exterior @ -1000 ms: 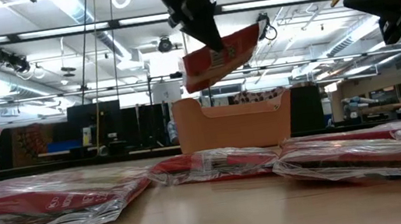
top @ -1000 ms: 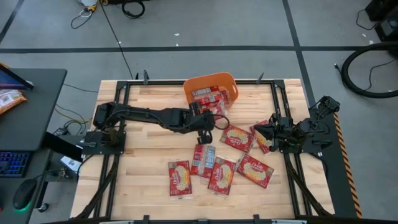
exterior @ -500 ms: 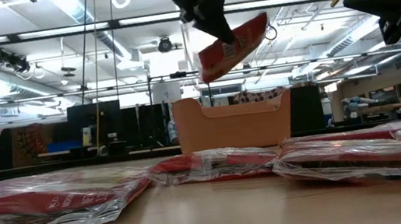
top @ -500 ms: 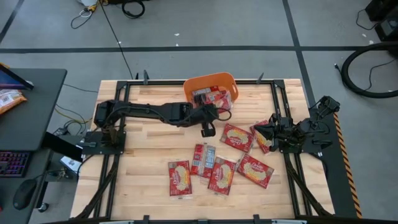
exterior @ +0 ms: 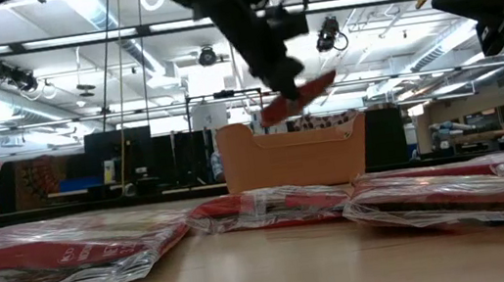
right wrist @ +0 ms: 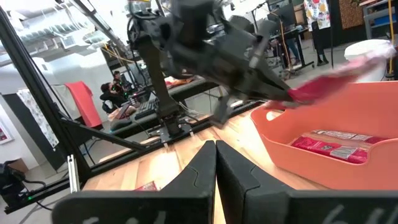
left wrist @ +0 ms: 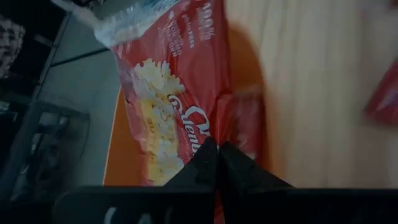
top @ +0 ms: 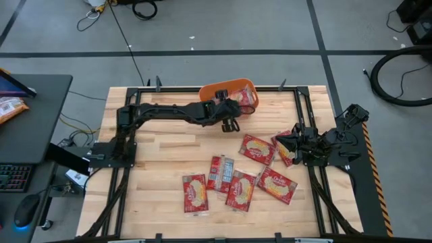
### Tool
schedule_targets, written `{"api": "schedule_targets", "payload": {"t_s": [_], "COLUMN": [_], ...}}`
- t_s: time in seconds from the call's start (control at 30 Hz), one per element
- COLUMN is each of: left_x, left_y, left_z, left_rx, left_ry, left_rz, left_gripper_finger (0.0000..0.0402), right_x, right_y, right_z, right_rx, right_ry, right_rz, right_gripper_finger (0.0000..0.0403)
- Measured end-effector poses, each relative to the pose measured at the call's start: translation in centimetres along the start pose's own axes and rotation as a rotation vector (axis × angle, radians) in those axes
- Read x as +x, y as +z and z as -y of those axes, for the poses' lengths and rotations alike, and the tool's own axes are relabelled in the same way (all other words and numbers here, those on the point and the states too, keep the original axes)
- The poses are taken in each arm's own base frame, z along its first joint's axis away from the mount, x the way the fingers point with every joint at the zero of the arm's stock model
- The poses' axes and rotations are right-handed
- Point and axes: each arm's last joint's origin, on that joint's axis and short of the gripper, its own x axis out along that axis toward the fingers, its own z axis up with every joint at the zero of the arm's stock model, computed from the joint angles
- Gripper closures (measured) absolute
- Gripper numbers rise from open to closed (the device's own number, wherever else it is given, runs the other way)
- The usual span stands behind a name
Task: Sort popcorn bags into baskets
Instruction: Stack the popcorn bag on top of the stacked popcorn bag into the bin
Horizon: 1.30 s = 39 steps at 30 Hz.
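the left tool point(top: 231, 113) reaches over the orange basket point(top: 214, 90) at the bench's point(top: 162, 162) twelve o'clock edge, clenched on a red popcorn bag point(exterior: 298, 99) that hangs tilted just above the basket's rim. in the left wrist view the fingers point(left wrist: 214, 163) pinch that bag point(left wrist: 180, 106) over the basket's orange inside. more red bags point(right wrist: 333, 147) already lie in the basket. six further popcorn bags point(top: 236, 172) lie flat on the bench from its centre toward five o'clock. the right tool point(top: 289, 141) rests at three o'clock, fingers closed together and empty, beside the nearest loose bag point(top: 283, 150).
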Motion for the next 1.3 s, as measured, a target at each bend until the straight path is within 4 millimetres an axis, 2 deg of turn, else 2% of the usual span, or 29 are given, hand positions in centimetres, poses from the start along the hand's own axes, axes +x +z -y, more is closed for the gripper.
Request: {"api": "schedule_targets", "payload": {"t_s": [0.17, 0.3, 0.63, 0.83, 1.03, 1.17, 1.3], "left_x": [3.6, 5.4, 5.2, 3.5, -0.7, -3.9, -6.5], "left_y": [-2.2, -3.4, -3.2, -1.6, 2.0, 4.0, 4.3], "left_z": [-0.6, -0.8, -0.4, 0.5, 1.5, 4.5, 7.9], "left_rx": [0.024, 0.020, 0.010, 0.081, 0.085, 0.107, 0.170], "left_ry": [0.014, 0.019, 0.021, 0.040, -0.164, -0.297, -0.408], "left_rz": [-0.093, -0.140, -0.138, -0.164, -0.123, -0.039, -0.032], "left_gripper_finger": [0.0392, 0.0376, 0.0337, 0.0294, 0.0281, 0.0281, 0.0281], "right_x": [0.0, 0.0, 0.0, 0.0, 0.0, 0.0, 0.0], "right_y": [0.0, 0.0, 0.1, 0.1, 0.1, 0.1, 0.1], "right_z": [0.0, 0.0, 0.0, 0.0, 0.0, 0.0, 0.0], "right_rx": [0.000, 0.003, 0.005, 0.005, 0.005, 0.005, 0.005], "right_ry": [0.001, 0.001, 0.001, 0.001, 0.001, 0.001, 0.001], "right_rz": [0.000, 0.002, 0.004, 0.004, 0.004, 0.004, 0.004], "right_gripper_finger": [0.0386, 0.0386, 0.0386, 0.0386, 0.0386, 0.0386, 0.0386]}}
